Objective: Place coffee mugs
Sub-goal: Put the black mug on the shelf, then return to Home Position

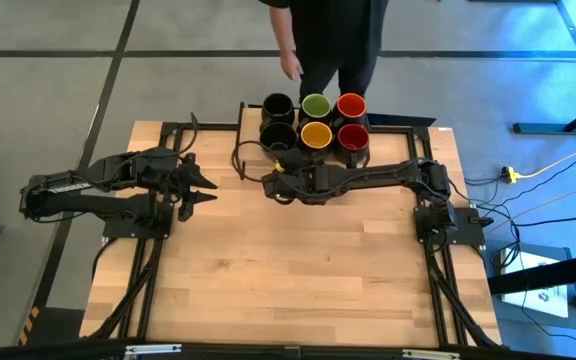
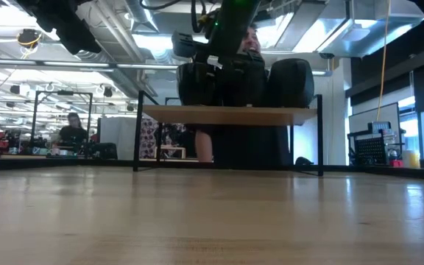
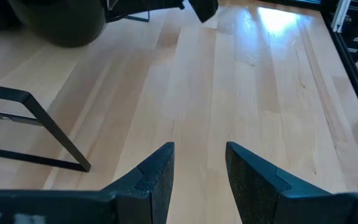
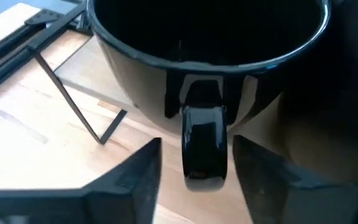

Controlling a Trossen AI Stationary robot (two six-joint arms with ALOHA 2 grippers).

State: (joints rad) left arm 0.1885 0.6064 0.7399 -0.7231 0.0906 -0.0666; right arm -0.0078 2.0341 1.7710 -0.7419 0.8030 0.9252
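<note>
- Pale wood table [image 1: 268,280] fills the high view, most of its surface bare, with a person [image 1: 333,40] standing just beyond its 12 o'clock edge.
- Six coffee mugs [image 1: 315,122] sit bunched in two rows on a raised shelf at 12 o'clock: two black inside, then green, yellow and two red.
- Judging by that tight cluster, every mug has been set out already; none remain to be placed.
- Right gripper [image 1: 268,184] reaches toward 12 o'clock at the nearer black-inside mug [image 4: 204,56]. In the right wrist view its fingers are parted narrowly either side of that mug's handle [image 4: 202,140], with gaps showing, so the grasp is not closed.
- Left gripper [image 1: 208,190] waits at about 9 o'clock over bare wood, its claw moderately open and holding nothing.
- Hard to make out: the low view shows only dark mug shapes on the shelf, with the person behind them.
- Where the mugs belong on the shelf is not marked anywhere visible.
- Mug insides other than the nearest are cut off in the right wrist view.
</note>
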